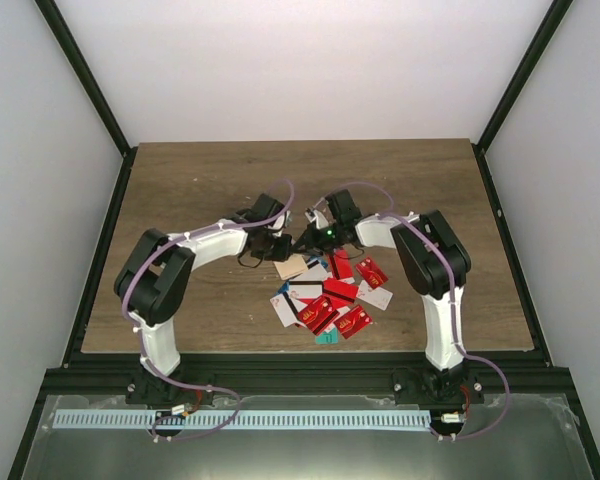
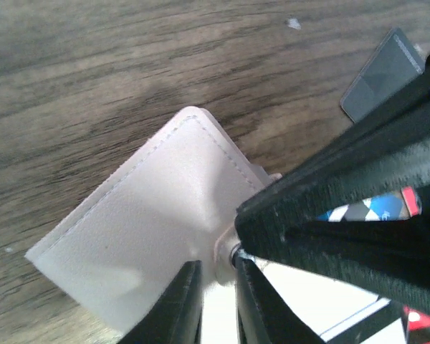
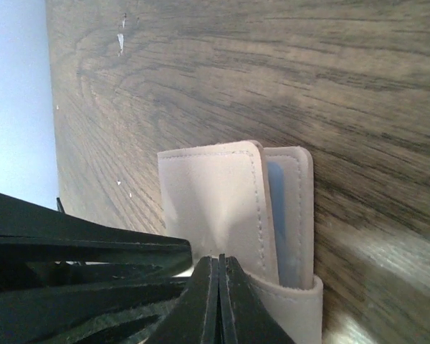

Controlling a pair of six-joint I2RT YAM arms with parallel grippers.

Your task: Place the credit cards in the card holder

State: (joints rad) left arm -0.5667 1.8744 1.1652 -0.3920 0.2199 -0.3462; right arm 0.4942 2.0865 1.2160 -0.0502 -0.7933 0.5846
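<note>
The beige card holder [image 1: 293,266] lies on the wooden table at the far edge of the heap of credit cards [image 1: 330,295], which are mostly red with some white and teal. In the left wrist view my left gripper [image 2: 215,276] is closed to a narrow gap on the holder's [image 2: 150,229] snap tab edge. My right gripper [image 3: 218,261] is shut, its tips resting against the holder's front flap [image 3: 215,201]. A blue card [image 3: 276,215] sits inside the holder's pocket. Both grippers meet over the holder in the top view, left gripper [image 1: 278,248] and right gripper [image 1: 305,240].
A white card [image 2: 322,301] lies under the holder's near side, and a grey card [image 2: 383,75] lies apart on the wood. The right gripper's black body [image 2: 358,186] crowds the left wrist view. Bare wood [image 1: 280,180] stretches behind the arms.
</note>
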